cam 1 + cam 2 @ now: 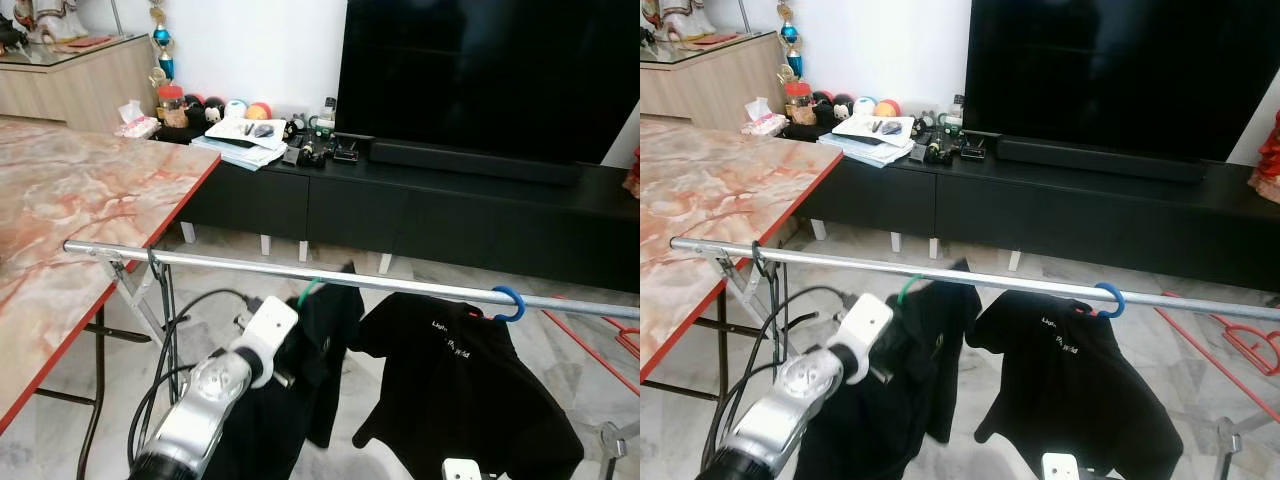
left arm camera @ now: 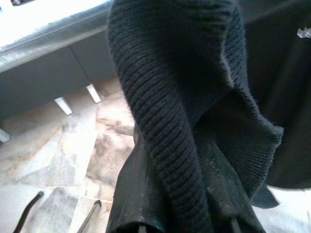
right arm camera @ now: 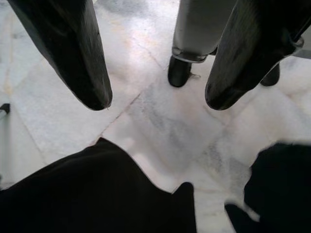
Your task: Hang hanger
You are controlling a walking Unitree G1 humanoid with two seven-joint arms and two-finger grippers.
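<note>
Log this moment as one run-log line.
left gripper: shut on black garment, green hanger at rail | right gripper: open, idle | blue hanger: hung

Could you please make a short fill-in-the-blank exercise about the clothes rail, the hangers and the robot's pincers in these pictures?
1. The hanger hook of the right black shirt on the metal rail is coloured ____.
2. The hook of the left hanger is coloured ____.
3. The left pincer is closed on ____ ribbed fabric.
4. The right pincer has its fingers ____, above the marble floor.

Missing words: blue; green; black; open
</note>
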